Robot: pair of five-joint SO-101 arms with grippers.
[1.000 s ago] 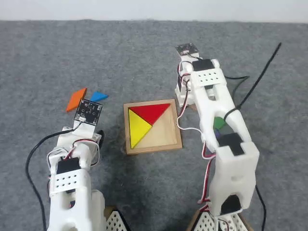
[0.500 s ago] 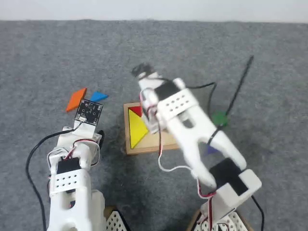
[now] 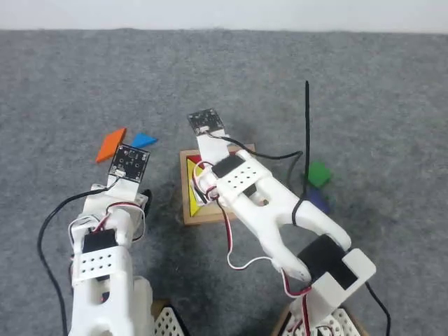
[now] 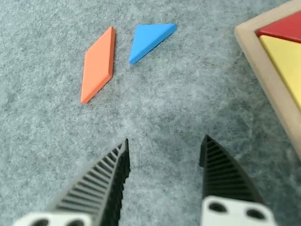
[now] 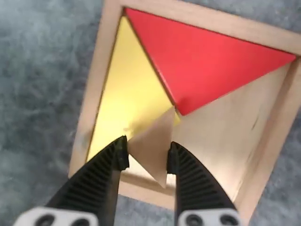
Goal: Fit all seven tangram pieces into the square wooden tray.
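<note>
- While the right gripper clamps a pale tan triangle over the wooden tray, one tip points at the middle, where the red triangle meets the yellow triangle.
- Bare tray floor lies open beside the red piece.
- The left gripper hangs with jaws apart above the carpet, near the orange parallelogram and blue triangle.

The right arm lies slantwise over the wooden tray and bars the way in from above. Inside, the red triangle and yellow triangle fill one half, and the other half is bare floor. The right end effector clamps a tan triangle where the yellow piece meets that floor. Bare desk lies open between the left end effector, its fingers spread, and the orange parallelogram and blue triangle.
</note>
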